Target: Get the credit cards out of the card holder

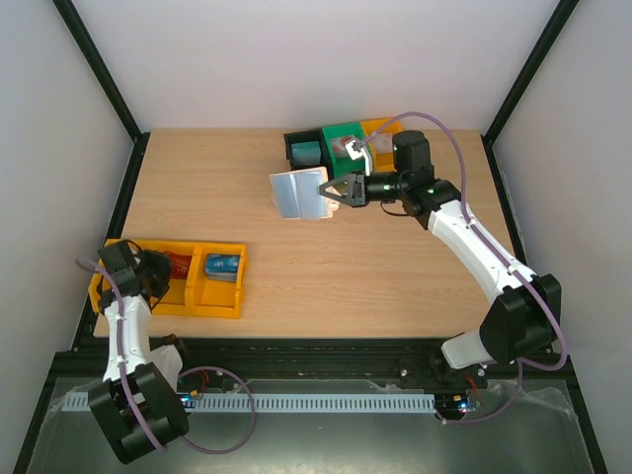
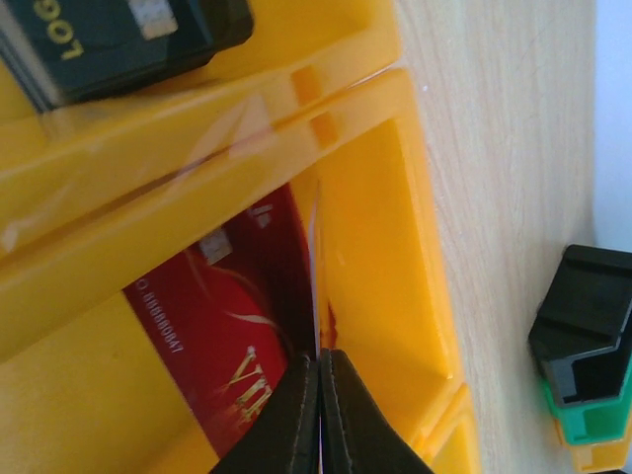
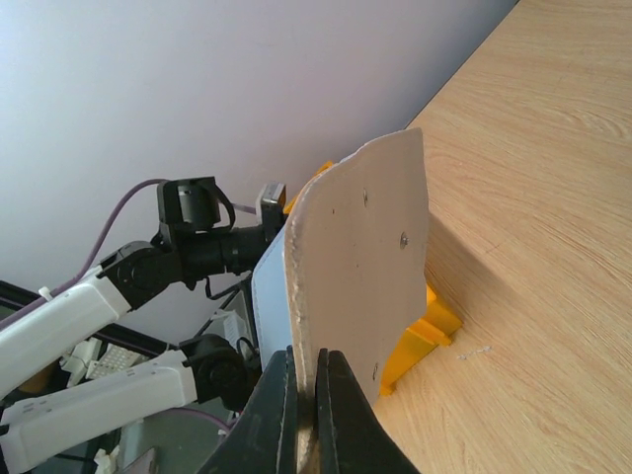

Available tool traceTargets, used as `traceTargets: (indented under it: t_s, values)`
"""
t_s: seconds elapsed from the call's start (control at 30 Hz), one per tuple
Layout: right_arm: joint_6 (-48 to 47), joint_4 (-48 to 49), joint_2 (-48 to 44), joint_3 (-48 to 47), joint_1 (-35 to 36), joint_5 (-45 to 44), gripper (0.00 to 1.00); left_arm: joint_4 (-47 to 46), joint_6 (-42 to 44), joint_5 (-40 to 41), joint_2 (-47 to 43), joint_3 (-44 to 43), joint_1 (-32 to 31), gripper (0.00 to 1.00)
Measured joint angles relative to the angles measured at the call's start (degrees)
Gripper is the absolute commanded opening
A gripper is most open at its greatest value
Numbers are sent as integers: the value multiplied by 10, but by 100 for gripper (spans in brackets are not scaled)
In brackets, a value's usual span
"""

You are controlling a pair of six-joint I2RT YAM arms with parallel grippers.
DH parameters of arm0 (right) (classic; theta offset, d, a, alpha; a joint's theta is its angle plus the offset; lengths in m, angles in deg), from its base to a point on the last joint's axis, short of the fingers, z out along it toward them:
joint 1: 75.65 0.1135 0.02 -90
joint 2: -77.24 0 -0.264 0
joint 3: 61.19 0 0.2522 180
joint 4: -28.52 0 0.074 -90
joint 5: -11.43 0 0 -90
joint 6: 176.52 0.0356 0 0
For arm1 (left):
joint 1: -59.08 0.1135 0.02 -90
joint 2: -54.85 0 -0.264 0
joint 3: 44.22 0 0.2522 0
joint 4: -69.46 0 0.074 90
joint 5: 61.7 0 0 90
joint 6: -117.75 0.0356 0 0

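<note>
The card holder (image 1: 299,194) hangs open above the table's back middle, blue-grey inside and cream-beige (image 3: 365,267) outside. My right gripper (image 1: 331,190) is shut on its edge, jaws (image 3: 318,354) pinching the beige flap. My left gripper (image 1: 155,269) sits in the middle compartment of the yellow bin (image 1: 212,301). There its jaws (image 2: 319,357) are shut on a thin card (image 2: 316,257) seen edge-on, standing next to the bin wall (image 2: 375,197); its face is hidden. A red credit card (image 2: 197,336) with "VIP" lettering lies in the same compartment (image 1: 179,265).
A blue card (image 1: 222,267) lies in the yellow bin's right compartment and a dark one, marked "LOGO" (image 2: 109,39), in the left compartment. Black (image 1: 301,148), green (image 1: 341,138) and yellow bins stand at the table's back. Black frame posts rise at the corners.
</note>
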Motion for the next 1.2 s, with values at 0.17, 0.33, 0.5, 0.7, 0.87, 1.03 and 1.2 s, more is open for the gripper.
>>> traceTargets:
  t_s: [0.17,0.33,0.5,0.7,0.87,1.03,1.2]
  values:
    - [-2,0,0,0,0,3,2,-9,-1,3,0,23,0,2]
    - [-4,-3,0,0,0,3,2,-8,-2,9,0,25,0,12]
    - [-5,-5,0,0,0,3,2,12,-4,28,0,24,-1,25]
    - [-5,-5,0,0,0,3,2,34,-4,38,0,13,-3,28]
    - [-5,-6,0,3,0,3,2,81,4,68,0,-34,-4,27]
    - [-5,-8,-1,3,0,3,2,152,27,133,6,-90,-5,26]
    - [-5,-9,-12,14,0,3,2,176,31,145,23,-70,-5,20]
